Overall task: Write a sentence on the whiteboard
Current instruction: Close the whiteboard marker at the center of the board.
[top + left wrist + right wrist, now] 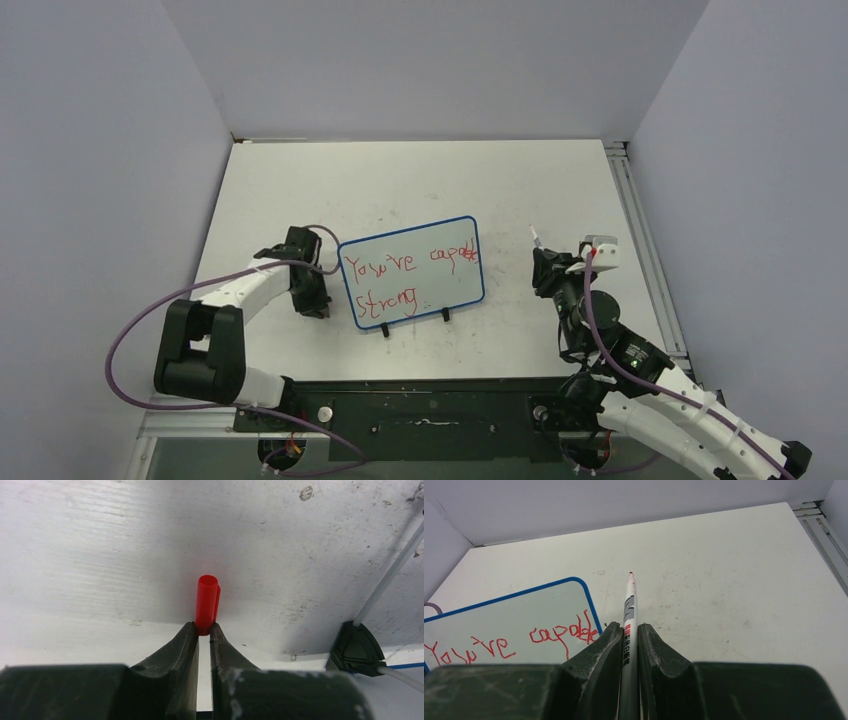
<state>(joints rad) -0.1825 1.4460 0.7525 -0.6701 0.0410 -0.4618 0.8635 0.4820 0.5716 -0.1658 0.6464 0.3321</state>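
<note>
Count from the top view:
- 1 whiteboard (440,285), mid-frame.
- 1 sentence (375,267) on it, in 2 lines of red lettering.
- 2 black clip feet (385,329) on its lower edge.
- 1 marker (629,615).
- 1 red cap (206,602).
- 2 arms: left arm (245,290) at lower left of frame, right arm (625,352) at lower right.
- 2 pincers, left pincer (204,629) and right pincer (628,629), with 2 fingers each.
- 2 purple cables (118,345), one per arm.
- 1 surface (420,180) carrying everything.

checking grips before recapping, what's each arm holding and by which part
Left fingers pinch the red cap by its near end; right fingers clamp the marker on its barrel, tip bare.
</note>
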